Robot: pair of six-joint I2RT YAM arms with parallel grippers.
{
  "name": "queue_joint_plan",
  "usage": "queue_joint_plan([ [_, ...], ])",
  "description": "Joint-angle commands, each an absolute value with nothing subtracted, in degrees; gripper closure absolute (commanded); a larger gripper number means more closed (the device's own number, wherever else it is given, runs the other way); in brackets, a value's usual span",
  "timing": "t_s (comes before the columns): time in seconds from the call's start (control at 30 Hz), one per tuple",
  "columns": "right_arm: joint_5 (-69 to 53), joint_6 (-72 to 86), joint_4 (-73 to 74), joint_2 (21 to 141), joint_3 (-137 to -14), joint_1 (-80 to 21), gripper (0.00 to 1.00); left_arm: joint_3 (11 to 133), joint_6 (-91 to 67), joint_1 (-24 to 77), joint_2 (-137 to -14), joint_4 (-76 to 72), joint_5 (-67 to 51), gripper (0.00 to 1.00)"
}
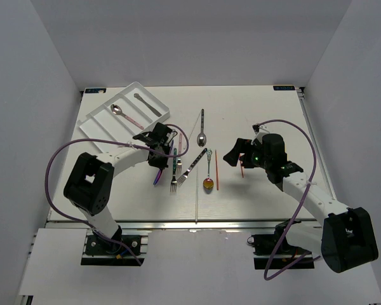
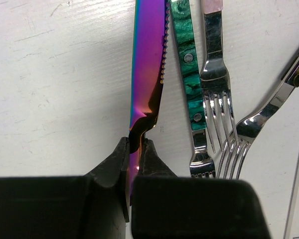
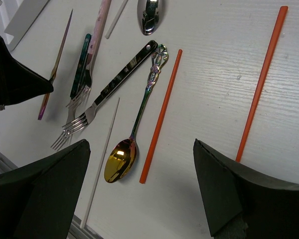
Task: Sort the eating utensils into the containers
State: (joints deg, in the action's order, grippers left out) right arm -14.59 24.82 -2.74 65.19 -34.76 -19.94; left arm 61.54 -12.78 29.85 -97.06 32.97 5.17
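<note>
Top view: left gripper [image 1: 160,157] at centre-left over the utensil cluster; white tray [image 1: 100,124] upper left.
Left wrist: jaws pinched on the iridescent knife [image 2: 148,59], lower centre. The green-handled utensil [image 2: 188,74] sits tight beside it, so lift straight up, no dragging.
Right wrist: right gripper [image 3: 139,199] spread wide, empty, above gold spoon [image 3: 119,159] and red stick [image 3: 161,114].

Iridescent purple, blue and gold on the knife [image 2: 148,64] between the left jaws; marbled green on the fork [image 2: 188,74] handle just right. Ahead of the right jaws, gold-bowled rainbow spoon [image 3: 134,127], orange-red stick [image 3: 161,117].
</note>
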Motion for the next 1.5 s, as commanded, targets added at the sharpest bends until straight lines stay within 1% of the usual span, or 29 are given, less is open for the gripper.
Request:
queue_joint_plan([
  [0.0, -15.38, 23.91, -3.43, 65.48, -35.77, -20.13, 0.11, 62.67, -13.36, 30.15, -93.25, 32.52, 6.32, 1.0],
  [0.23, -15.29, 23.99, -3.34, 65.3, -35.77, -20.13, 0.11, 65.91, -16.25, 30.15, -90.79, 31.38, 9.22, 1.0],
  [0.47, -15.38, 23.91, -3.34, 65.13, -35.77, -20.13, 0.11, 74.43, -19.94, 29.18, -93.15, 29.8, 15.63, 1.0],
  [0.57, -15.56, 23.91, -3.34, 65.13, -35.77, -20.13, 0.11, 80.23, -22.31, 27.16, -95.79, 27.87, 16.87, 1.0],
  [0.67, -15.47, 23.99, -3.34, 65.21, -35.77, -20.13, 0.11, 88.48, -24.95, 24.44, -100.27, 26.64, 17.14, 1.0],
  [0.8, -15.47, 23.91, -3.43, 65.21, -35.68, -20.13, 0.11, 102.26, -29.52, 19.79, -108.95, 25.14, 15.48, 1.0],
  [0.97, -15.73, 23.99, -3.34, 65.21, -35.68, -20.13, 0.11, 115.12, -30.23, 16.45, -119.25, 24.35, 18.54, 1.0],
  [1.03, -15.65, 23.91, -3.34, 65.04, -35.6, -20.13, 0.11, 115.67, -31.02, 15.21, -121.8, 21.99, 18.55, 1.0],
  [1.17, -15.56, 23.99, -3.34, 64.6, -35.51, -20.13, 0.11, 111.81, -33.57, 11.7, -123.66, 11.53, 17.23, 1.0],
  [1.3, -15.21, 23.91, -3.34, 64.86, -35.42, -20.13, 0.11, 110.05, -34.98, 10.72, -126.65, 5.82, 15.39, 1.0],
  [1.33, -15.12, 23.91, -3.34, 64.95, -35.51, -20.04, 0.11, 109.08, -35.68, 10.64, -126.91, 1.8, 14.08, 1.0],
  [1.4, -15.12, 23.91, -3.25, 65.21, -35.51, -20.13, 0.11, 106.62, -36.3, 10.37, -127.79, -1.74, 13.8, 1.0],
  [1.47, -14.86, 23.82, -3.16, 65.21, -35.59, -20.04, 0.11, 106.79, -37.44, 10.2, -129.28, -1.67, 15.11, 1.0],
])
